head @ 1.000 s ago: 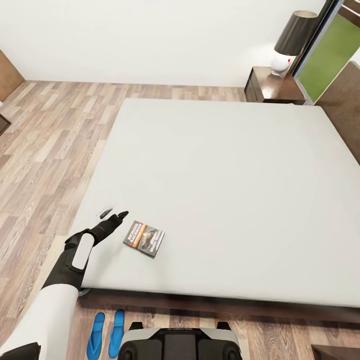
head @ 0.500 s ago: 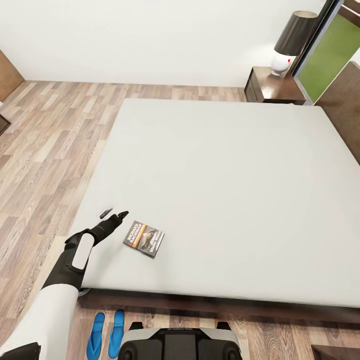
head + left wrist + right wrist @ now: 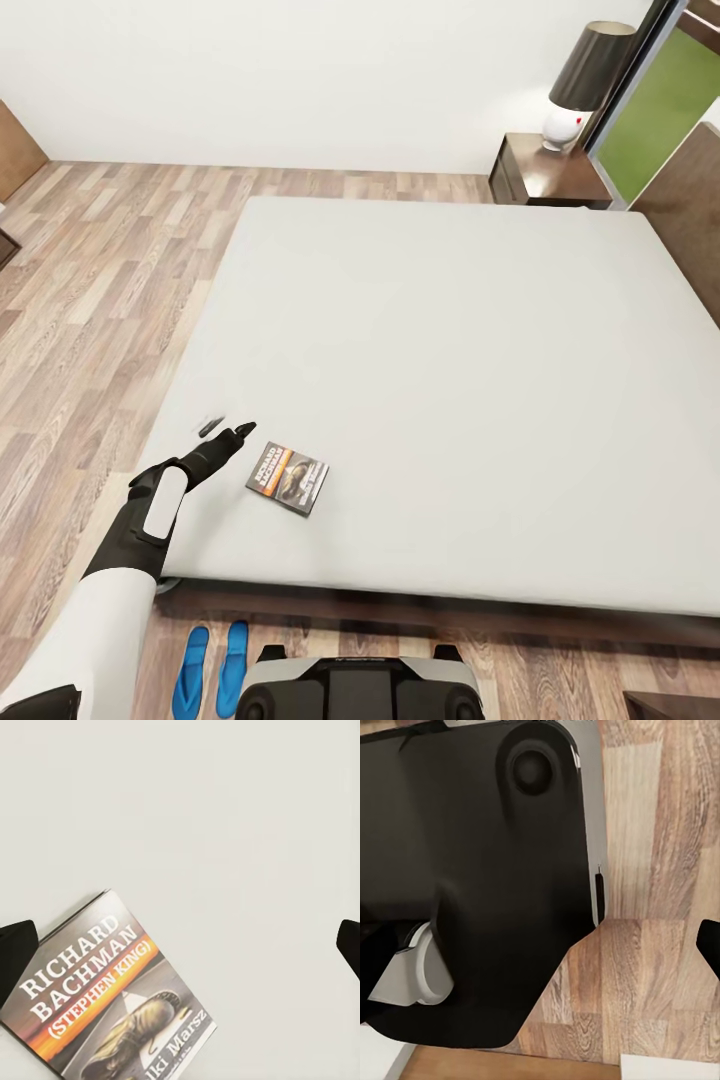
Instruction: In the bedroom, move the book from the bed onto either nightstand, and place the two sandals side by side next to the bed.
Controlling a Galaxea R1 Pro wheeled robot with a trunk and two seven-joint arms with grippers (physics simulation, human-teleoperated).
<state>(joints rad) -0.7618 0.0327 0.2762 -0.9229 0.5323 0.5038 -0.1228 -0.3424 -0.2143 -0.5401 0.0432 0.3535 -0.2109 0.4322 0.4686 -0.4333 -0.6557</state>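
From the head camera, the thin dark paperback book with an orange band [image 3: 288, 478] lies flat near the front left corner of the pale grey-white mattress of the bed [image 3: 450, 380], just right of the black left gripper [image 3: 226, 429], fingers spread wide. Two bright blue flip-flop sandals [image 3: 212, 668] sit side by side on the wood-plank floor (near edge). The left wrist camera shows the book [image 3: 112, 1001] by one fingertip [image 3: 15, 952]. In the right wrist camera I cannot tell the right gripper's spread above the robot's dark base [image 3: 487, 870].
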